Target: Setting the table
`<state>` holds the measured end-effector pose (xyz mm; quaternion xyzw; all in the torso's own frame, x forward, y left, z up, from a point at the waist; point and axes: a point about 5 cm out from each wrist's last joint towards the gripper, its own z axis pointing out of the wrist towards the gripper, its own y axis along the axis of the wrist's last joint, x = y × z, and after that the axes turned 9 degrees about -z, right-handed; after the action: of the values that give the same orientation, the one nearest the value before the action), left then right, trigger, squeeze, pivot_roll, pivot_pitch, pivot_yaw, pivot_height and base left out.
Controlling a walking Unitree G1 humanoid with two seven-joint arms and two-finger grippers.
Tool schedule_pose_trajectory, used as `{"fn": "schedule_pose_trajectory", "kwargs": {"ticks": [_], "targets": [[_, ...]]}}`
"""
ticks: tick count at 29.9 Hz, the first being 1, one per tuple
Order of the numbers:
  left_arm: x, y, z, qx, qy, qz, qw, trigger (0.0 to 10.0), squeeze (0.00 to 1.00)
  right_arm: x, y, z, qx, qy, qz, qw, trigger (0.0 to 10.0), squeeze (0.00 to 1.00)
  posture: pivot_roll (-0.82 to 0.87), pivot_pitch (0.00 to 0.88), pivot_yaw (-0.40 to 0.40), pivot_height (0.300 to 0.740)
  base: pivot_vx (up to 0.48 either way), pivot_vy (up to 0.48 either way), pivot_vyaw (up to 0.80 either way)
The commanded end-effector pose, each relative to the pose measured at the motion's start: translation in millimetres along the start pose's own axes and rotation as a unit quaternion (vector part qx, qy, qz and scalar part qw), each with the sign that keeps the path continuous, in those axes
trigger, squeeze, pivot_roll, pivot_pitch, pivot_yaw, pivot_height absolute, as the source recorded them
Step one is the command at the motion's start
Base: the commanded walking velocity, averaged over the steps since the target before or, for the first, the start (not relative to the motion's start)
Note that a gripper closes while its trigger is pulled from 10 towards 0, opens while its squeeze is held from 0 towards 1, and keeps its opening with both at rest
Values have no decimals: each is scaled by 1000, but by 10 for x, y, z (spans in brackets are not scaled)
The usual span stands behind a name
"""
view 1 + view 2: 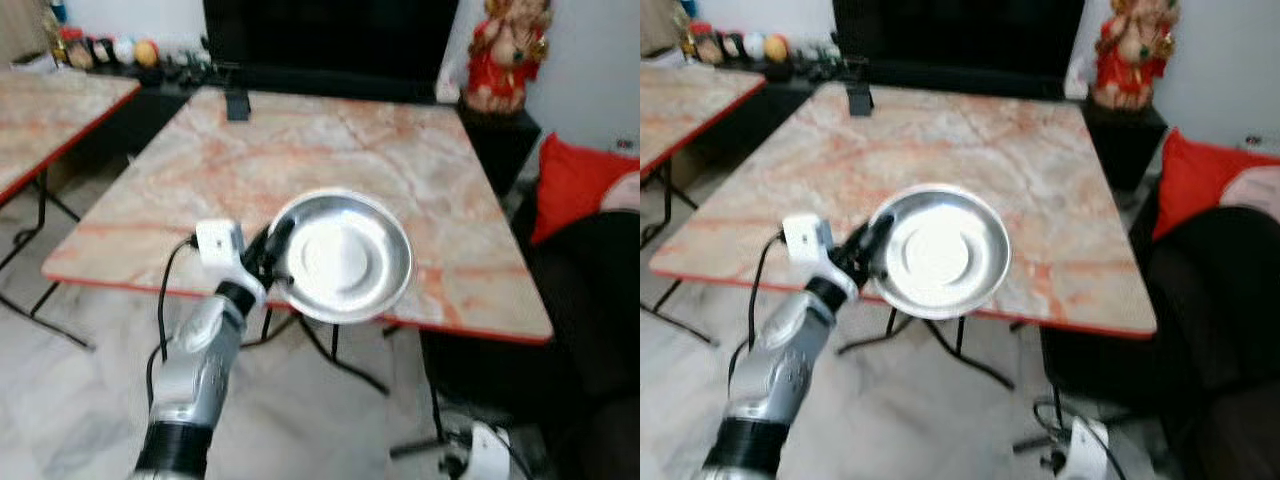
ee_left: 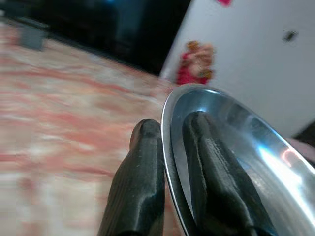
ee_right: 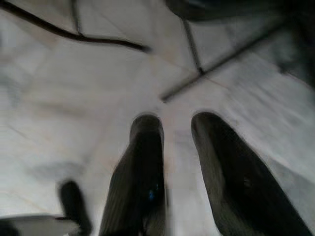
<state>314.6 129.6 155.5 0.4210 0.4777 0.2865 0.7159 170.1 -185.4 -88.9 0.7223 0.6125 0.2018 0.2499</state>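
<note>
Landmark: pink marble-patterned worktop with red edge [image 1: 330, 150].
Plate: round shiny steel plate [image 1: 345, 258], held above the worktop's near edge, tilted.
Left gripper [image 2: 170, 147]: fingers [image 2: 140, 182] closed on the plate's rim, one each side.
Right gripper [image 3: 170, 147]: low beside the worktop, over pale tiled floor [image 3: 59, 98]; fingers apart, holding nothing.

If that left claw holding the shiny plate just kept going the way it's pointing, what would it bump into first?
Probably nothing soon. The left gripper, shut on the steel plate, points across the bare marble table. Far ahead stand the red figurine and the wall; depth is hard to judge.
</note>
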Motion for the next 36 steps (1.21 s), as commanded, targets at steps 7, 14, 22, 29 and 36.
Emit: {"fn": "schedule_pose_trajectory", "kwargs": {"ticks": [7,14,22,29,36], "targets": [[-62,26,32,-6,-20,8,1000,10000,0,-33,-20,-6,2,-3,1,1000,10000,0,88,0,-50,727,409,0,0],[-60,-17,24,15,-29,11,999,10000,0,-17,-36,-9,4,-2,2,1000,10000,0,90,0,-45,727,380,0,0],[-47,-92,-48,63,-45,-37,996,10000,0,-18,-23,-6,3,-3,4,1000,10000,0,92,0,-47,727,0,0,0],[77,-102,-168,108,-17,-45,993,10000,0,-20,-4,-1,1,-4,7,1000,10000,0,99,0,-52,727,0,0,0],[123,-158,-302,185,-16,-12,983,10000,0,-38,11,3,2,0,1,1000,10000,0,113,0,-67,727,0,0,0]]}}
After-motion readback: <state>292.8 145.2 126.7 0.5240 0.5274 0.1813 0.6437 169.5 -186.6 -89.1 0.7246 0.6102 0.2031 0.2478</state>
